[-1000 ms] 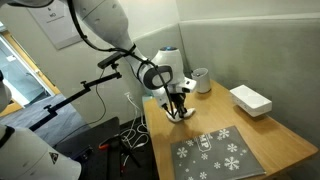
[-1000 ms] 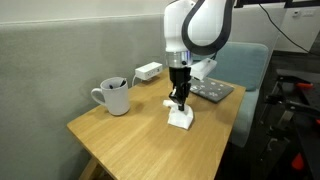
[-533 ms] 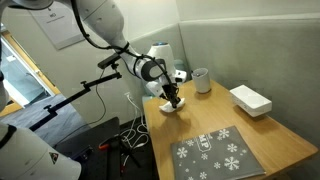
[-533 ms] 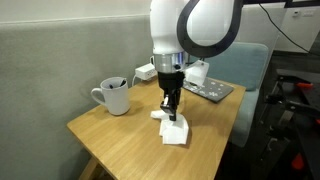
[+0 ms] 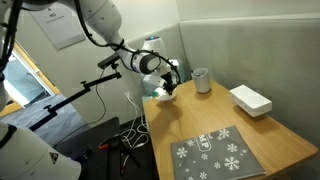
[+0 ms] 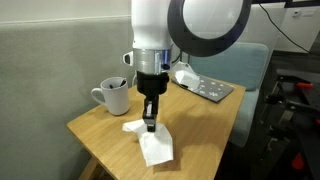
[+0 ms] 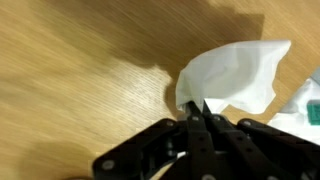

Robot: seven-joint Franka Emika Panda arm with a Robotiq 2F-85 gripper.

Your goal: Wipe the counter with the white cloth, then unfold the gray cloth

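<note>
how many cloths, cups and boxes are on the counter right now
cloths: 2 (white cloth, gray cloth)
cups: 1 (white cup)
boxes: 1 (white box)
total: 4

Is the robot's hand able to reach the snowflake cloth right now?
Probably yes, but not straight away. The gripper is shut on the white cloth, so it must let go first. The gray cloth lies flat with nothing on it, and bare counter lies between.
</note>
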